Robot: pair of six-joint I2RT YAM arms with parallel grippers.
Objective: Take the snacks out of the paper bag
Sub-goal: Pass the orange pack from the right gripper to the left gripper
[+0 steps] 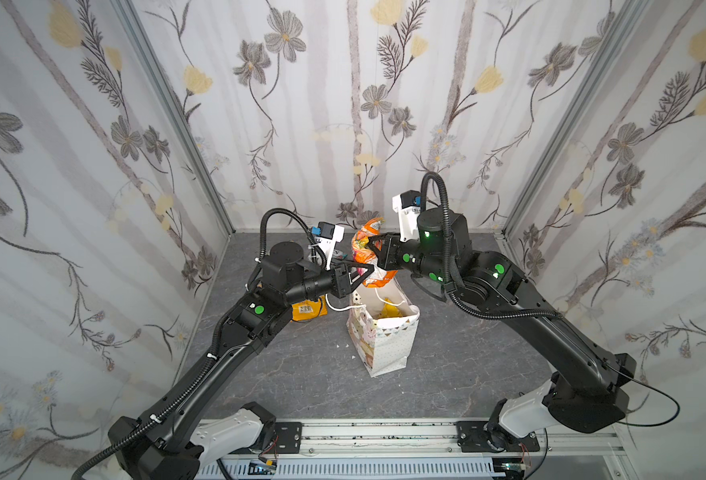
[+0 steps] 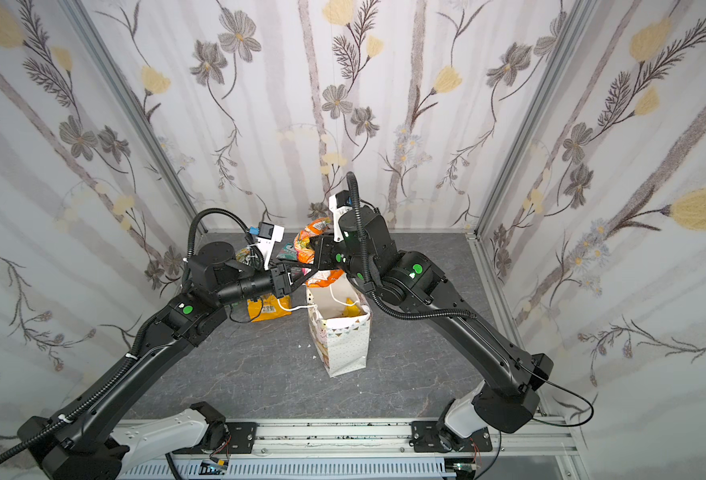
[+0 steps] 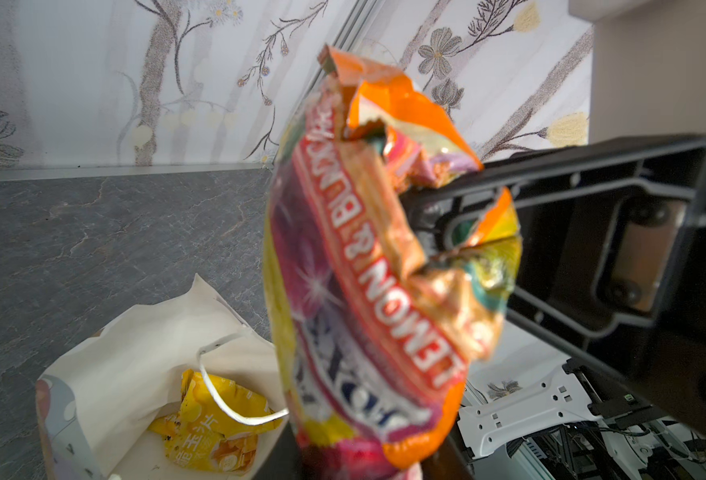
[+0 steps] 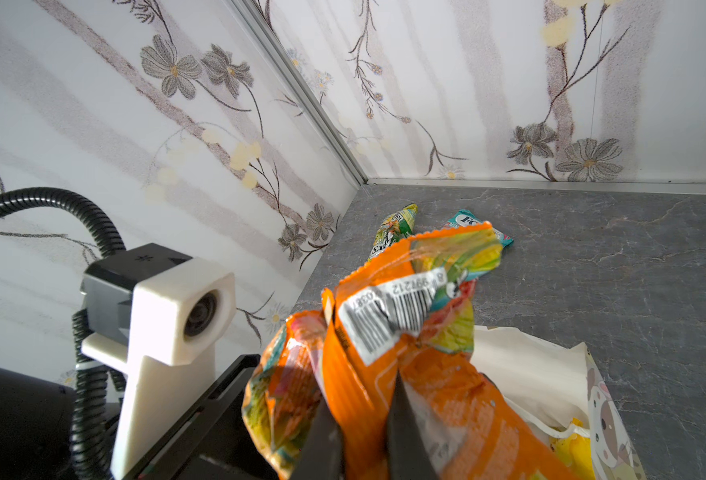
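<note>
A crumpled orange snack packet [image 1: 369, 243] [image 2: 310, 235] [image 3: 364, 270] [image 4: 384, 353] hangs above the open white paper bag [image 1: 384, 345] [image 2: 343, 345] [image 3: 135, 353] [image 4: 530, 374]. My right gripper [image 1: 370, 247] [image 2: 317, 246] [image 4: 364, 403] is shut on its upper part. From the left, my left gripper [image 1: 367, 270] [image 2: 310, 271] has its fingertips closed on the packet's lower end; the packet hides those jaws in the left wrist view. A yellow packet [image 1: 388, 309] [image 3: 214, 428] lies inside the bag.
An orange-yellow packet [image 1: 307, 309] [image 2: 268, 307] lies on the grey table under my left arm. A teal packet [image 4: 467, 220] and a green packet [image 4: 393, 228] lie near the back left corner. Patterned walls close three sides.
</note>
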